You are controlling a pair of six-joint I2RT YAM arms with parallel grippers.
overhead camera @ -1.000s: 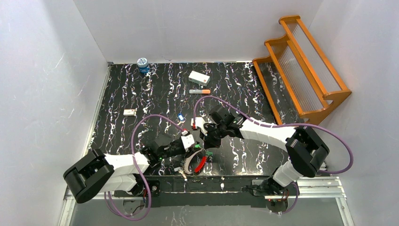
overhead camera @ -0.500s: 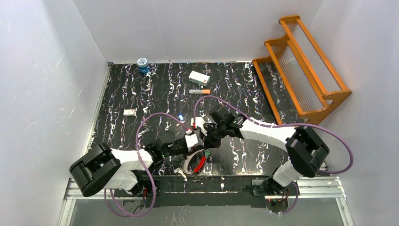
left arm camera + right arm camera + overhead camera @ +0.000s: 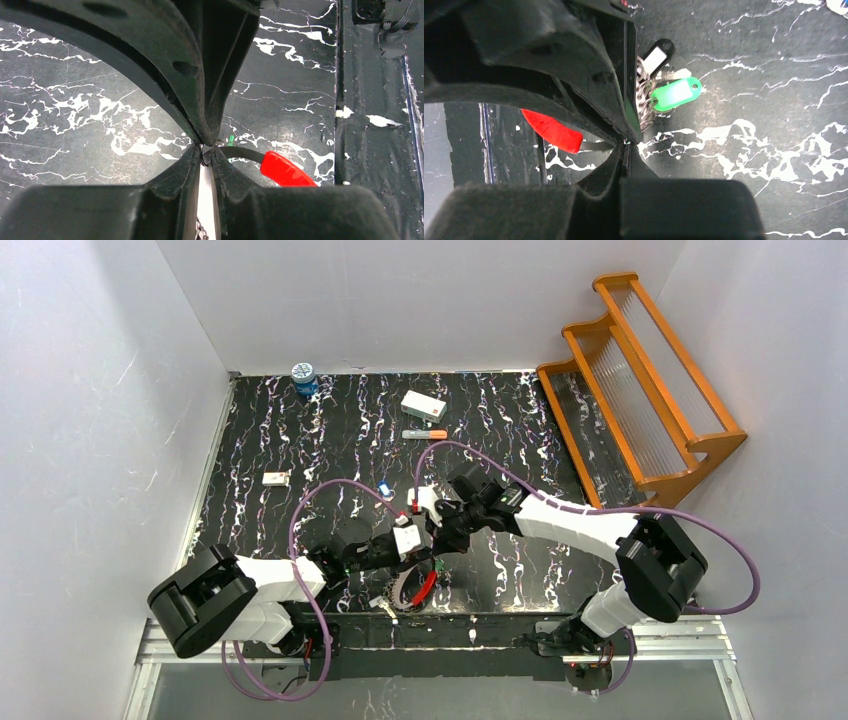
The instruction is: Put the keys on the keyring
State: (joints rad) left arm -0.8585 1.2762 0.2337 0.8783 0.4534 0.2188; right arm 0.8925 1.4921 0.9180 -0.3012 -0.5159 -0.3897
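Note:
The keyring (image 3: 414, 587) is a loop, part white, part red (image 3: 280, 168), near the table's front edge. My left gripper (image 3: 205, 156) is shut on its white strip, with a small wire ring at the fingertips. My right gripper (image 3: 626, 148) is shut tip to tip against the left one (image 3: 422, 538). The loop's dark band runs from the red part (image 3: 551, 131) into the right gripper's tips. A green-tagged key (image 3: 674, 94) and a black tag (image 3: 655, 54) hang on a silver chain just beyond. A blue key (image 3: 385, 490) lies apart on the table.
An orange-tipped grey marker (image 3: 425, 434) and a white box (image 3: 423, 405) lie at the back. A blue-capped jar (image 3: 303, 377) stands at the back left. A small white piece (image 3: 275, 478) lies at the left. An orange wooden rack (image 3: 640, 390) stands at the right.
My left arm has shifted slightly right and forward, its gripper staying close to the right gripper's tips. The right gripper has barely moved.

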